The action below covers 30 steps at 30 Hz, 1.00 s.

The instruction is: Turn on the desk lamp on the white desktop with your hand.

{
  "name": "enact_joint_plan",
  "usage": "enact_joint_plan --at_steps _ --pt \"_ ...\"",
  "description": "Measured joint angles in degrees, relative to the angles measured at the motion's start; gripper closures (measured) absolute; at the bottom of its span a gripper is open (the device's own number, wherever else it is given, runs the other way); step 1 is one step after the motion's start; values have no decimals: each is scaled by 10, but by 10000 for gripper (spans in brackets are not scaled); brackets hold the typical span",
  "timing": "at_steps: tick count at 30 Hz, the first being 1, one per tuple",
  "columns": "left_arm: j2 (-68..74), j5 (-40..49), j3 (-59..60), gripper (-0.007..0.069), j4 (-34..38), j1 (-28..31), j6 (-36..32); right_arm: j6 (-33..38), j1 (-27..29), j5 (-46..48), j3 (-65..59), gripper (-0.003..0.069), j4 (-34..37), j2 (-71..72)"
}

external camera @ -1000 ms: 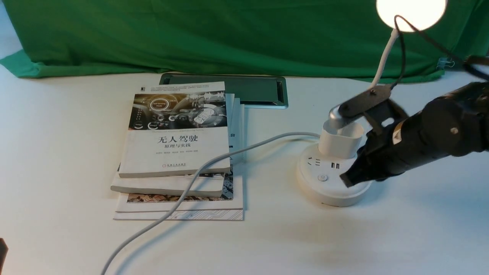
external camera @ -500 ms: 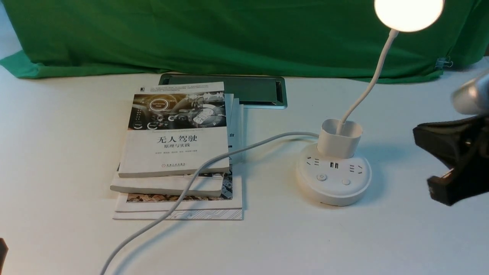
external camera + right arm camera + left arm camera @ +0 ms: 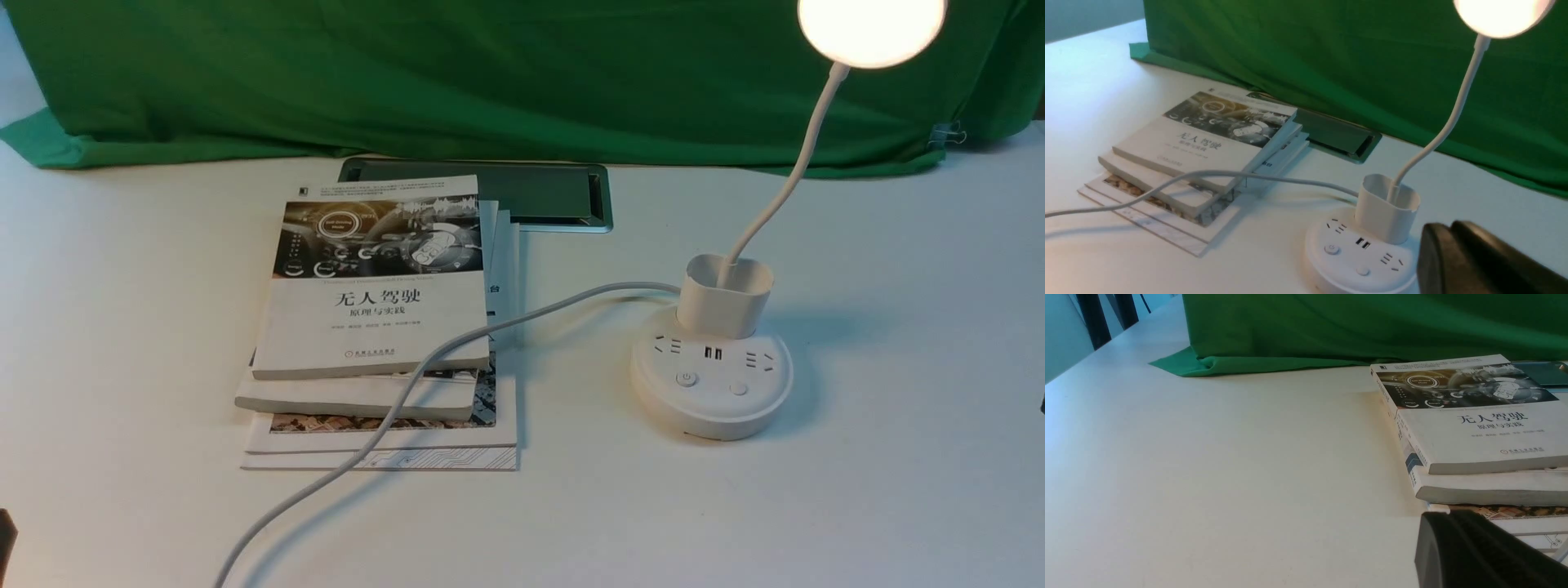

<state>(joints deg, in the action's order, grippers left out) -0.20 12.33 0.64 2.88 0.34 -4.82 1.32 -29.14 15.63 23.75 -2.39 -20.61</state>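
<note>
White desk lamp [image 3: 727, 310] glows, so the task looks done. Right end effector [image 3: 1447, 245]: width cannot be told. Any swing onto a base button [image 3: 739, 389] could switch it off.

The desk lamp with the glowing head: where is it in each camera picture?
Front view: desk lamp right of centre, head at the top edge.
Left wrist view: not in it.
Right wrist view: desk lamp close up, beside the book stack.
Shared landmark: that book stack, in all three.

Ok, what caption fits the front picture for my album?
The lit desk lamp stands on the white desktop beside a stack of books, its cord draped over them.
</note>
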Motion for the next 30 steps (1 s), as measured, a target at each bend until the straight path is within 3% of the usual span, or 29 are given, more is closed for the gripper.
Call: enact_joint_plan --at_steps 9,12,16,20,22,26,30 --pt "0 -1 0 603 0 0 0 -5 1 -29 -55 568 0 83" --pt "0 -1 0 603 0 0 0 -24 20 -78 -113 564 0 118" --pt "0 -1 0 603 0 0 0 -31 75 -148 -182 554 0 161" --pt "0 -1 0 603 0 0 0 -32 143 -162 -218 545 0 189" --pt "0 -1 0 603 0 0 0 -33 212 -165 -237 536 -1 203" --pt "0 -1 0 603 0 0 0 -34 293 -163 -242 527 -2 204" --pt "0 -1 0 603 0 0 0 -49 316 -119 -243 518 -2 204"
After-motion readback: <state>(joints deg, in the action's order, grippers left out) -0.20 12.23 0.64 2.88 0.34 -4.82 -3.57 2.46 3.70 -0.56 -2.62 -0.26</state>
